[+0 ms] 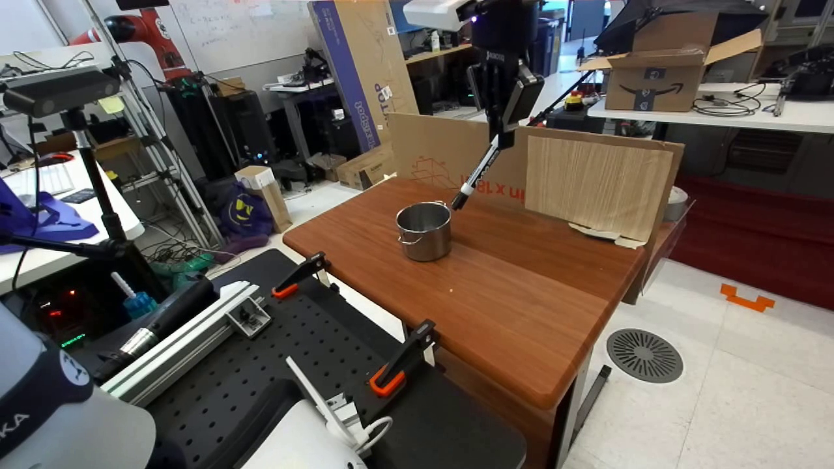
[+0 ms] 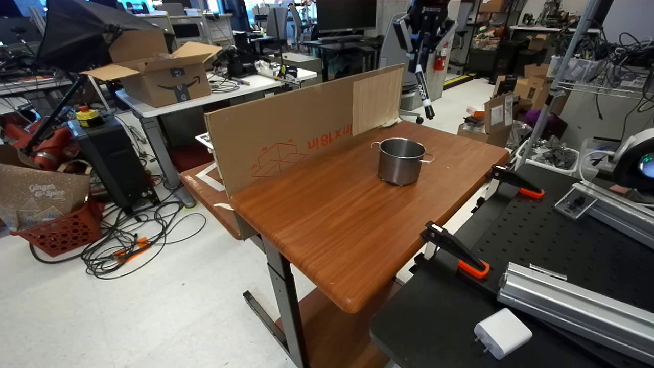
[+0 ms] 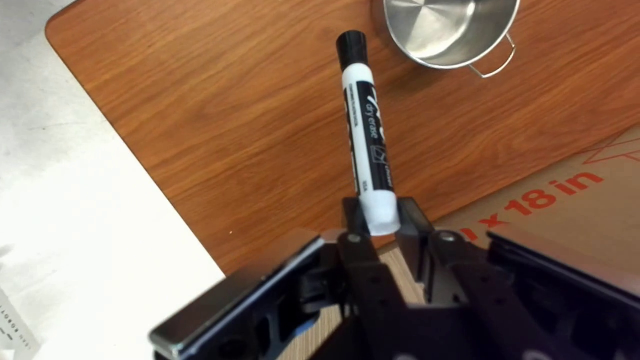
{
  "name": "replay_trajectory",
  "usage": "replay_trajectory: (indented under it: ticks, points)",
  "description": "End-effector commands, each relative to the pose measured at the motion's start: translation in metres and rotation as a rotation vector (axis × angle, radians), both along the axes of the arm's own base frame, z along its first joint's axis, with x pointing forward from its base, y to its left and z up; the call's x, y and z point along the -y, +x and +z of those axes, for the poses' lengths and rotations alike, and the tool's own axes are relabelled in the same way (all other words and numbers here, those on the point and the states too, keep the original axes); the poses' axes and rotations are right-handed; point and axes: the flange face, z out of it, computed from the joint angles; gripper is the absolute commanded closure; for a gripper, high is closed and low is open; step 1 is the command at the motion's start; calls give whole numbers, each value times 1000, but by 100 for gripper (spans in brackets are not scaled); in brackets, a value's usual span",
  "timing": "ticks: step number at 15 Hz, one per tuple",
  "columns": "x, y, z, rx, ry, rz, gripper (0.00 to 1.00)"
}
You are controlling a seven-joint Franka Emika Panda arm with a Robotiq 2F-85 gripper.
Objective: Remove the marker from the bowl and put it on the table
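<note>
The marker (image 3: 356, 117) is white and black with a black cap. My gripper (image 3: 380, 212) is shut on its white end, and the black cap points away. In both exterior views the marker (image 1: 480, 168) (image 2: 423, 92) hangs tilted, cap down, from my gripper (image 1: 502, 138) (image 2: 420, 64) in the air above the table (image 1: 521, 293) (image 2: 317, 220). The shiny metal bowl (image 1: 427, 245) (image 2: 398, 171) stands upright on the reddish-brown table top. The marker is outside the bowl, beside it. In the wrist view the bowl (image 3: 487, 42) is partly cut off by the top edge.
A cardboard panel (image 1: 449, 153) (image 2: 283, 133) stands along one long table edge, with a wood-grain sheet (image 1: 599, 185) on it. Two black and orange clamps (image 1: 405, 355) (image 1: 300, 275) sit at the opposite edge by the black perforated bench (image 1: 293, 345).
</note>
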Motion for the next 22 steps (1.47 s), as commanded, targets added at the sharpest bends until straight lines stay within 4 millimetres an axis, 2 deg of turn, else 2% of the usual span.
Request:
replay_trajectory:
  ticks: [1,4,7,14,19,22]
  points:
    - [1,19,-11,-7,30,-6,95]
    - [3,33,-33,-26,38,-11,95]
    - [2,48,-64,-56,39,-11,95]
    - [-8,65,-133,-110,9,-13,95]
    - [-19,74,-165,-136,-8,-14,95]
    - [-17,81,-179,-148,-16,-31,95]
